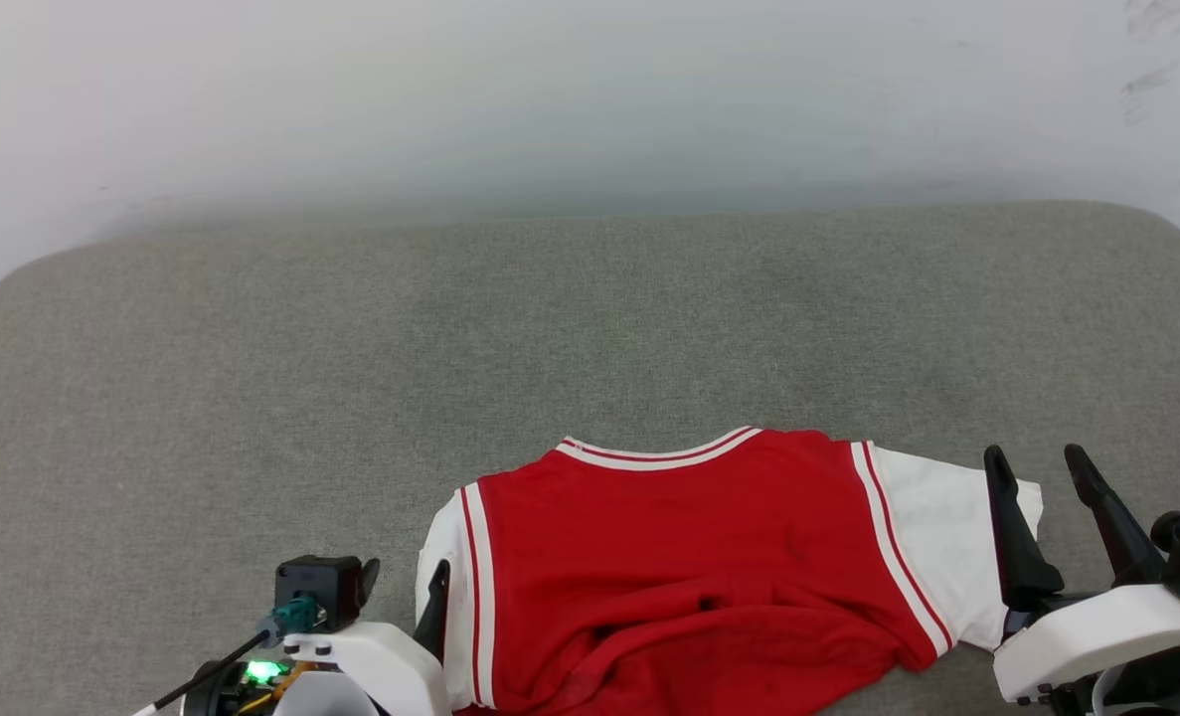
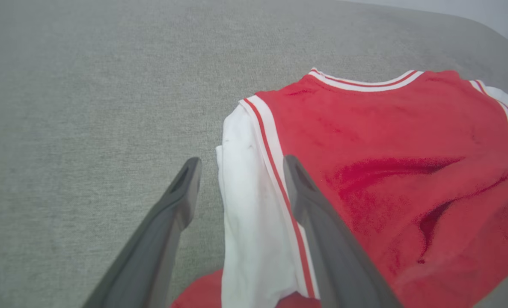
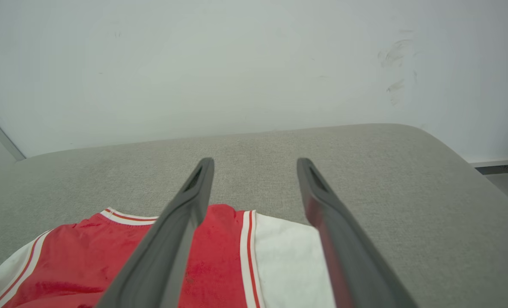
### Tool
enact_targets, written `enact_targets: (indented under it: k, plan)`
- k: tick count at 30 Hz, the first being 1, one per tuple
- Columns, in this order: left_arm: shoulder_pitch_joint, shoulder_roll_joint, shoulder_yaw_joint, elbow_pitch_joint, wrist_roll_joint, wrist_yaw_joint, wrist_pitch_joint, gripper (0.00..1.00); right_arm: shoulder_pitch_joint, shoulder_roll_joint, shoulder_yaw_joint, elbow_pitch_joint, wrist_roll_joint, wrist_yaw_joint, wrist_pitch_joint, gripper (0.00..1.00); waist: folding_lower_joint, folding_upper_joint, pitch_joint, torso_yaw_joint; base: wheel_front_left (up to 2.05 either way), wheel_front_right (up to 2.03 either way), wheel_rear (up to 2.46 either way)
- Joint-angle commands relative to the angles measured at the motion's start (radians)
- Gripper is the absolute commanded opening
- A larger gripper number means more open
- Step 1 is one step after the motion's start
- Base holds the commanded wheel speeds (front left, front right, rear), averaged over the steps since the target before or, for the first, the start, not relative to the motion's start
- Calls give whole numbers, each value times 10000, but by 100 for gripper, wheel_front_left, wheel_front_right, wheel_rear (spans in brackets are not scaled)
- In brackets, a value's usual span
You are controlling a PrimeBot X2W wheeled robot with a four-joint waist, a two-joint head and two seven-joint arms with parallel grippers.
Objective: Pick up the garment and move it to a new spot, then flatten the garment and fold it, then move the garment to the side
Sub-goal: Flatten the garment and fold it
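1. Although its hem is cut off by the head view's lower edge, the garment (image 1: 689, 567) lies spread on the grey cushion (image 1: 351, 348).
2. Left gripper (image 2: 242, 164) stands wide, its fingers either side of the white sleeve edge.
3. Right gripper (image 1: 1035, 457) stands wide at the other sleeve; whether they touch is unclear.

The left gripper (image 2: 241, 166) sits low at the robot's left, its two dark fingers spread apart. The right gripper (image 1: 1037, 465) sits low at its right, fingers spread wide, tilted forward.
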Motion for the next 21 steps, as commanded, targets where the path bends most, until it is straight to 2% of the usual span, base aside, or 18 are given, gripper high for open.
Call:
enact_targets:
  k: [1,4,10,13,14,21]
  plan:
    - [-90,39,153,-160,128,125,-373,100,146,24,-26,-46,21,-3,60,100,1,0,-187,-24,0,0,0]
    - [-52,134,380,-430,256,317,-758,100,296,23,-210,28,159,-3,218,100,1,0,-377,-33,0,0,0]
    - [-222,446,829,-1552,672,751,-1512,100,74,-33,-1321,955,652,-3,1812,100,1,0,-297,33,0,0,0]
    - [-333,530,975,-2061,861,866,-1814,100,-392,-419,-1799,1663,955,-3,2870,100,1,0,17,172,0,0,0]
    - [-333,530,975,-2061,861,866,-1814,100,-392,-419,-1799,1663,955,-3,2870,100,1,0,17,172,0,0,0]
    - [-835,527,1074,-2888,1184,1016,-2128,100,-1978,-1578,-2032,3187,1590,-3,5265,100,1,0,1107,632,0,0,0]
